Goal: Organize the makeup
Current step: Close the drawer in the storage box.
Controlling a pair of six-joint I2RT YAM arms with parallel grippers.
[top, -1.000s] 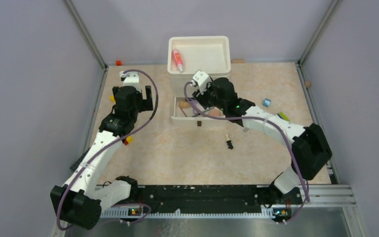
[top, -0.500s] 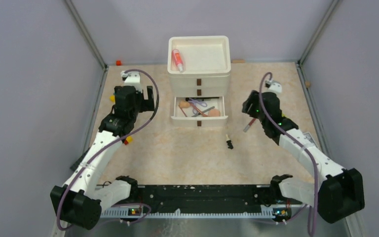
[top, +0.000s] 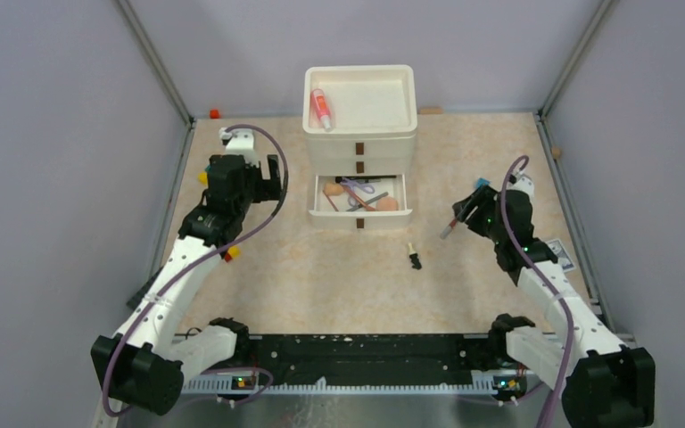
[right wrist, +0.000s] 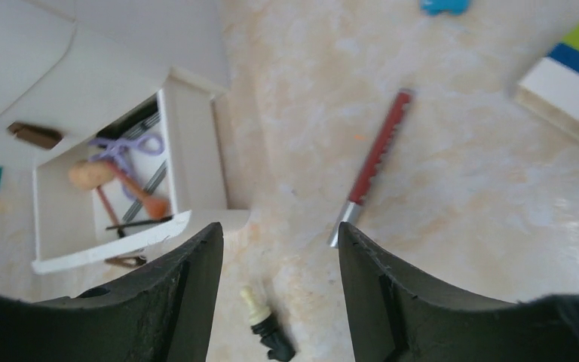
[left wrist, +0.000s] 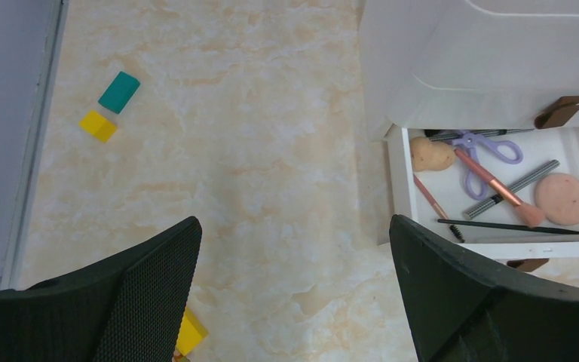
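Above the tabletop [top: 321,285], at three o'clock of the open drawer [top: 357,215], right pincer [right wrist: 277,234] hangs spread over the red pencil [right wrist: 377,151], still on the move; left pincer [left wrist: 294,226] gapes wide, empty, at nine.

Both arms are built of white links and bulky black joint housings, the left arm [top: 174,272] and the right arm [top: 548,290] alike. A purple cable [top: 272,138] runs along each arm and loops free near the wrist. Each wrist carries a small white camera block [top: 236,140]. The left claw [left wrist: 294,302] has broad black fingers [left wrist: 139,294] with a fine mesh texture. The right claw [right wrist: 279,294] has black fingers that look smoother. The bases sit on a black rail [top: 366,348], where small lights [top: 243,382] glow.
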